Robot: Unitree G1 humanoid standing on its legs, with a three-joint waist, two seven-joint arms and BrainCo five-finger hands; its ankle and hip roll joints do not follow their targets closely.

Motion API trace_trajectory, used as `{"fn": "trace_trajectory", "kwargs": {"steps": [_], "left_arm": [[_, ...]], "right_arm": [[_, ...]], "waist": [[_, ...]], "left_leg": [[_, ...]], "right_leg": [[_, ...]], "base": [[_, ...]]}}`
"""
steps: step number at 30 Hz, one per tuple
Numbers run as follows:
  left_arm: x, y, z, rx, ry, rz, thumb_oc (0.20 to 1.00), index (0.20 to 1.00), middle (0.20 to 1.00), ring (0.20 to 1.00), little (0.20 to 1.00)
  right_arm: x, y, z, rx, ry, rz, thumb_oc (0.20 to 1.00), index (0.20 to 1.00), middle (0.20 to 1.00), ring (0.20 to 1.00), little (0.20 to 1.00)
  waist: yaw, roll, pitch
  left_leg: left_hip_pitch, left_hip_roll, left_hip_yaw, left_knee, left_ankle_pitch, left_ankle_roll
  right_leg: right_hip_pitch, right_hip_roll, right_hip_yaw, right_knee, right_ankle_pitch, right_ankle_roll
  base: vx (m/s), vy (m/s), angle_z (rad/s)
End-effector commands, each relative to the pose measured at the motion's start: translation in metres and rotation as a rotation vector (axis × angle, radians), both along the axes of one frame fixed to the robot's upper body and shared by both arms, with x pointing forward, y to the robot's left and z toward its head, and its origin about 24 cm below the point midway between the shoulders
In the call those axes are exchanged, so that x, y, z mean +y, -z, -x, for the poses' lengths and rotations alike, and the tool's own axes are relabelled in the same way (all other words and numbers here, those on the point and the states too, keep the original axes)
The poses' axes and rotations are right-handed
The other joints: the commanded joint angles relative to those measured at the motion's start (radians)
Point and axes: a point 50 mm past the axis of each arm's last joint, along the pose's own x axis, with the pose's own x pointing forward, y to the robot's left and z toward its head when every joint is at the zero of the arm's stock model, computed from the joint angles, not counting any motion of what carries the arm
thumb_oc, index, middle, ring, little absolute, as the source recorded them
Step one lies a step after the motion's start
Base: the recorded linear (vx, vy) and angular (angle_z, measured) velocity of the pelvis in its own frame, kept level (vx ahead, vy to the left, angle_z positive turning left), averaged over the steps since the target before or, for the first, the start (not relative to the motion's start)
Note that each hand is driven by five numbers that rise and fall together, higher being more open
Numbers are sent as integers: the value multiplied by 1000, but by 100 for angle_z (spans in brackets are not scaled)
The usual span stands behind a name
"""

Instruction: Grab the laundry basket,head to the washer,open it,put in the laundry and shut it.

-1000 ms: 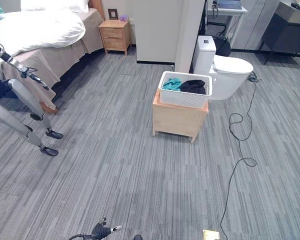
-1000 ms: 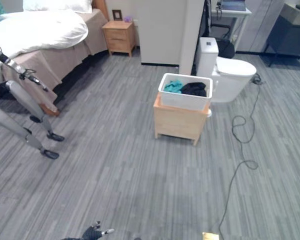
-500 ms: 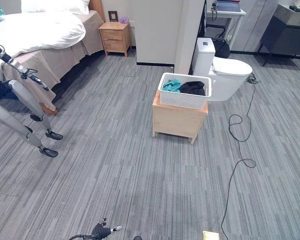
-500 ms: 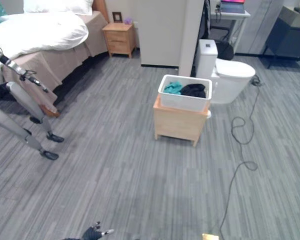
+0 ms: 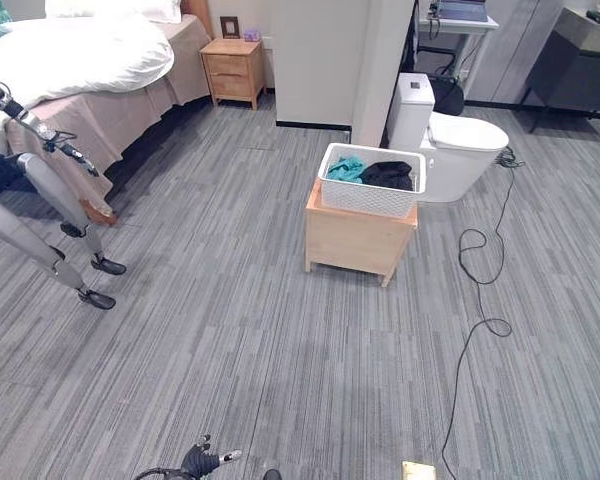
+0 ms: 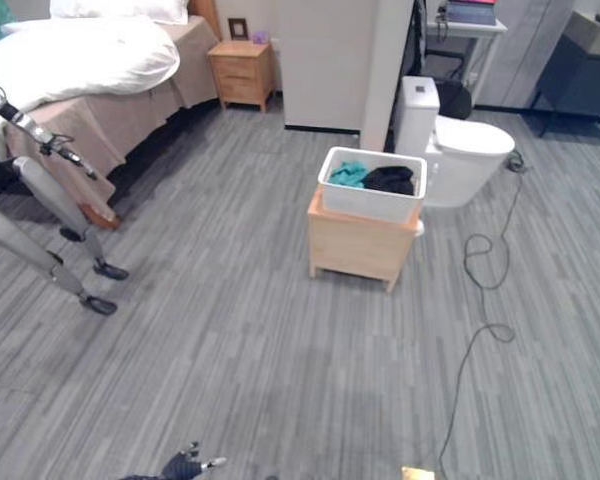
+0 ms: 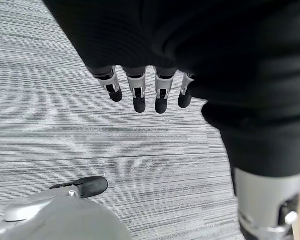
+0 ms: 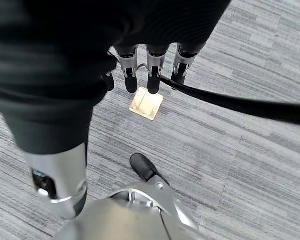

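step: heading for the laundry basket (image 5: pixel 371 179) on its wooden stand (image 5: pixel 358 238), far ahead | left hand (image 7: pixel 146 89), right hand (image 8: pixel 150 67): fingers relaxed, holding nothing | next: walk closer, grab the rim

We take the wooden stand (image 5: pixel 358 233) as landmark, mid-floor ahead of us. The laundry basket (image 5: pixel 370 180) sits on top of it; two garments (image 5: pixel 371 172) lie side by side in the basket. The toilet (image 5: pixel 448 141) stands behind the stand, to its right. A wall end (image 5: pixel 330 60) stands behind the stand. The nightstand (image 5: pixel 234 72) is far behind and left of it, with the bed (image 5: pixel 75 70) further left. Another robot (image 5: pixel 42 200) stands well left of the stand. A cable (image 5: pixel 477 290) runs along the floor to its right.
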Motion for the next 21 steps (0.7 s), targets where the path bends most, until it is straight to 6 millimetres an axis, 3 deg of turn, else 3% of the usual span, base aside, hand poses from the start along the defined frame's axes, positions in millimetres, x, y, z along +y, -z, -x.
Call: {"fn": "trace_trajectory", "kwargs": {"steps": [1, 3, 4, 5, 7, 9, 11, 15, 16, 17, 18, 19, 21], "left_arm": [[-2, -8, -29, -70, 17, 6, 1000, 1000, 1000, 1000, 1000], [-2, -8, -30, -78, 11, 17, 1000, 1000, 1000, 1000, 1000], [-3, -8, -29, -77, 7, 24, 1000, 1000, 1000, 1000, 1000], [-2, -5, -19, -49, -6, 27, 1000, 1000, 1000, 1000, 1000], [1, -4, -15, -41, -18, 23, 1000, 1000, 1000, 1000, 1000], [4, -3, -11, -29, -49, 19, 1000, 1000, 1000, 1000, 1000], [8, -3, -9, -26, -77, 9, 1000, 1000, 1000, 1000, 1000], [19, -1, 3, -2, -150, -1, 1000, 1000, 1000, 1000, 1000], [26, -3, 1, -6, -158, -23, 1000, 1000, 1000, 1000, 1000], [28, -4, 0, -11, -159, -29, 1000, 1000, 1000, 1000, 1000], [28, -4, 0, -11, -159, -29, 1000, 1000, 1000, 1000, 1000], [30, -6, -3, -26, -160, -35, 1000, 1000, 1000, 1000, 1000], [33, -12, -14, -81, -162, -37, 1000, 1000, 1000, 1000, 1000]], "right_arm": [[-9, -4, -10, -10, 7, 32, 1000, 1000, 1000, 1000, 1000], [-12, -6, -19, -38, -7, 46, 1000, 1000, 1000, 1000, 1000], [-13, -7, -23, -51, -14, 50, 1000, 1000, 1000, 1000, 1000], [-14, -10, -34, -84, -21, 55, 1000, 1000, 1000, 1000, 1000], [-15, -11, -38, -104, -14, 58, 1000, 1000, 1000, 1000, 1000], [-12, -12, -46, -136, -14, 49, 1000, 1000, 1000, 1000, 1000], [-8, -13, -52, -159, -19, 43, 1000, 1000, 1000, 1000, 1000], [5, -12, -60, -185, -29, 0, 1000, 1000, 1000, 1000, 1000], [9, -11, -62, -193, -13, -17, 1000, 1000, 1000, 1000, 1000], [12, -10, -59, -188, -3, -29, 1000, 1000, 1000, 1000, 1000], [12, -10, -59, -188, -3, -29, 1000, 1000, 1000, 1000, 1000], [15, -9, -57, -182, 7, -41, 1000, 1000, 1000, 1000, 1000], [18, -8, -57, -189, 13, -58, 1000, 1000, 1000, 1000, 1000]], "waist": [[8, -15, 44], [31, -20, 102], [37, -20, 112], [42, -26, 121], [54, -33, 115], [67, -34, 102], [77, -42, 99], [101, -56, 69], [112, -88, 67], [114, -100, 61], [115, -101, 61], [113, -113, 58], [100, -106, 55]], "left_leg": [[-93, 117, -43, 135, 30, -63], [-220, 115, -84, 397, 118, -71], [-245, 108, -84, 451, 125, -59], [-307, 130, 2, 473, 86, -55], [-335, 94, 19, 334, 70, -45], [-340, 79, 6, 110, 130, -48], [-360, 66, 3, -5, 161, -50], [-356, 68, 39, -25, 213, -26], [-372, 40, 55, 77, 182, -15], [-362, 23, 59, 112, 149, 2], [-363, 22, 60, 114, 147, 2], [-349, -5, 65, 131, 118, 25], [-317, -32, 78, 134, 84, 65]], "right_leg": [[45, -32, 107, 19, -102, 26], [68, 3, 104, 26, -113, -8], [75, 10, 102, 22, -114, -11], [93, 26, 101, 12, -143, -13], [92, 28, 98, 8, -156, -3], [98, 40, 99, 8, -188, 8], [108, 50, 111, 18, -211, 8], [139, 55, 134, 83, -250, 30], [145, 16, 135, 163, -255, 47], [139, -7, 136, 212, -234, 70], [139, -8, 137, 213, -234, 71], [117, -38, 138, 293, -170, 105], [33, -79, 141, 472, -32, 155]], "base": [[23, -304, 21], [27, -321, 40], [215, -231, 13], [282, -161, -5], [312, -29, -7], [302, 73, 1], [332, 76, -17], [472, 195, -41], [654, 278, -55], [486, 212, -43], [358, 240, -25], [263, 255, -16], [360, 370, 0]]}}
